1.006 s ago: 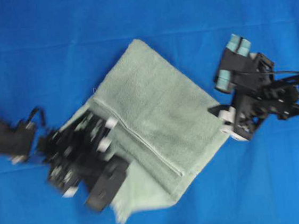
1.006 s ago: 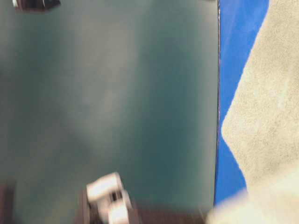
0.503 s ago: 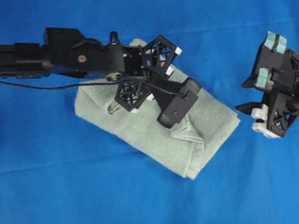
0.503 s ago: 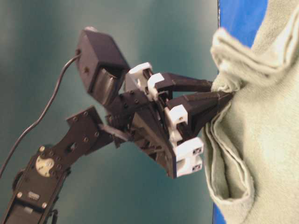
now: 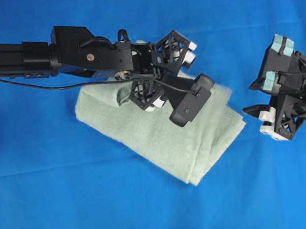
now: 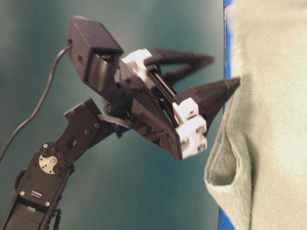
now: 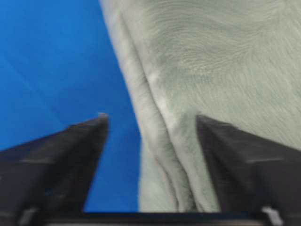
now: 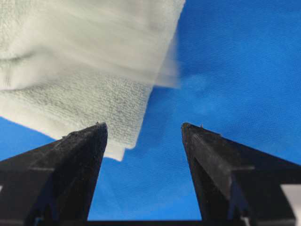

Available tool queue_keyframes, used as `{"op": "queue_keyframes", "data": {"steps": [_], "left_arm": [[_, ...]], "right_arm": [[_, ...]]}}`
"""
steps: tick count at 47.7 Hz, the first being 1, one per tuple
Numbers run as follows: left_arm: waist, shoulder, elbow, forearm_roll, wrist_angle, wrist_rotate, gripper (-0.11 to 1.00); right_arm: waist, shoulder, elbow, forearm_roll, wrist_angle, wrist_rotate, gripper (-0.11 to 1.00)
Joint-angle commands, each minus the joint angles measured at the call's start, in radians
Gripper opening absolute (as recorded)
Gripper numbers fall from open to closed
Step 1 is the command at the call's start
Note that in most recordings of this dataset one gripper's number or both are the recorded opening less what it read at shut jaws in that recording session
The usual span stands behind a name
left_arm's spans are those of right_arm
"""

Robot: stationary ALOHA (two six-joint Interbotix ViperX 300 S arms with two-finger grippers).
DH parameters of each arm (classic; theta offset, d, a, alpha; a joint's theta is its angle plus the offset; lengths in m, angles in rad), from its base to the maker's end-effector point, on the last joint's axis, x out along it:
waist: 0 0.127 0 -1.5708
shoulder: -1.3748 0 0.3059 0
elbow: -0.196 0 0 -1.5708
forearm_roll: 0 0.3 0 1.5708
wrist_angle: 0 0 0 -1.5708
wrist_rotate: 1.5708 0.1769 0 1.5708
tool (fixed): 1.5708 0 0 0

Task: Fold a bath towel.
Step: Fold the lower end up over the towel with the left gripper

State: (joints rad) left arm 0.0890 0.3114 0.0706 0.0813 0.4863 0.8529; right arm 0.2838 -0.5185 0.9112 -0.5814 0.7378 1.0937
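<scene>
Since half a second ago the left hand (image 6: 218,72) has spread its fingers and let go of the towel (image 5: 143,129), whose pinched corner is still swinging out past the folded pile's upper right edge; a second ago that arm was low on the left with the towel lying wider open.

From overhead we see the towel folded into a slanted band on the blue sheet (image 5: 52,201) covering the worktop, the left arm reaching over its upper edge, and the right hand (image 5: 263,118) well off to the right, clear of the cloth. We cannot read the left hand's opening there, since its own camera housing covers it.

The table-level view shows that opening: two dark fingers wide apart, nothing between them, the lower tip just beside the towel's edge. The left wrist view puts a towel fold between the spread fingers, ungripped. The right wrist view shows fingers (image 8: 70,155) wide apart and empty over blue sheet, the towel's corner near the left one.
</scene>
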Motion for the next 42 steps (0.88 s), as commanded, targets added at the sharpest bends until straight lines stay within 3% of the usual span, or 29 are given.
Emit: {"op": "queue_keyframes", "data": {"steps": [1, 12, 21, 27, 31, 38, 42], "left_arm": [[0.003, -0.025, -0.015, 0.000, -0.043, -0.006, 0.82], [-0.009, -0.097, 0.028, 0.000, -0.044, -0.043, 0.77], [-0.057, -0.213, 0.112, 0.000, -0.054, -0.135, 0.77], [-0.083, -0.310, 0.183, 0.000, -0.067, -0.239, 0.77], [-0.091, -0.385, 0.238, 0.000, -0.107, -0.345, 0.77], [-0.094, -0.489, 0.360, 0.000, -0.225, -0.529, 0.77], [-0.098, -0.552, 0.445, 0.000, -0.308, -0.577, 0.77]], "right_arm": [[0.003, -0.009, -0.012, -0.005, -0.006, -0.002, 0.65], [0.003, -0.009, -0.014, -0.005, -0.008, -0.002, 0.65], [0.003, -0.011, -0.015, -0.008, -0.008, -0.002, 0.65], [0.002, -0.012, -0.018, -0.023, -0.009, -0.002, 0.65], [0.003, -0.014, -0.018, -0.034, -0.014, -0.002, 0.65], [0.002, -0.018, -0.025, -0.061, -0.025, -0.002, 0.65], [0.002, -0.023, -0.023, -0.077, -0.031, -0.002, 0.65]]}}
